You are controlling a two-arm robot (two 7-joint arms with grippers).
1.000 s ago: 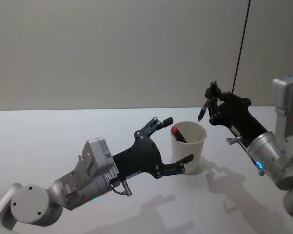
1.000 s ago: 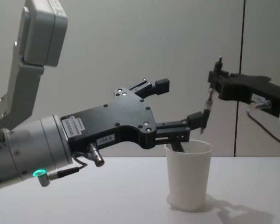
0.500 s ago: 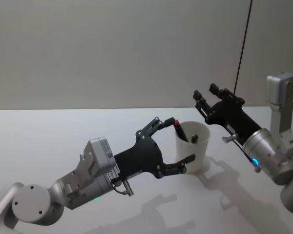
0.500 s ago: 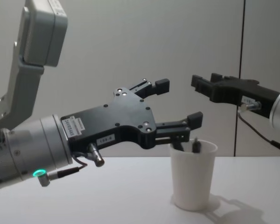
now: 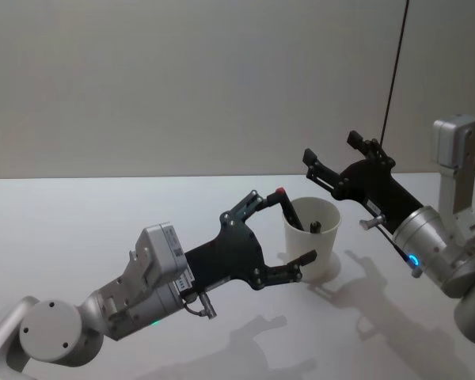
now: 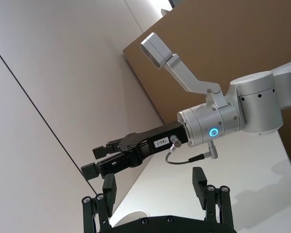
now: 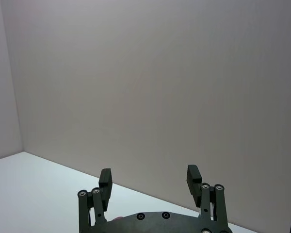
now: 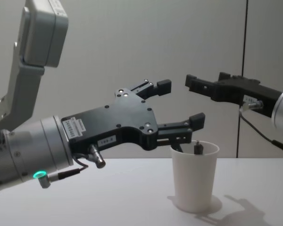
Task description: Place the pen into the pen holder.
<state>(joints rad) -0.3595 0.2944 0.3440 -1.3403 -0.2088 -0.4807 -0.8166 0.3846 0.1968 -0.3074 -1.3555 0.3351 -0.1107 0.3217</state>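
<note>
Pen [image 5: 314, 226] upright inside pen holder [image 5: 312, 237], tip at rim. Thin, stiff, light, likely slippery; grip mid-barrel. Paper cup light, tips easily. Right gripper [image 5: 332, 153] spread, empty, above cup. Left gripper [image 5: 286, 229] spread, flanking cup.

Small white labels are stuck on the arms, but little can be read. On the right gripper [image 6: 104, 162], a label that looks like "183-1" is seen in the left wrist view. The labels on the left gripper [image 8: 181, 108] are too small to be read.
</note>
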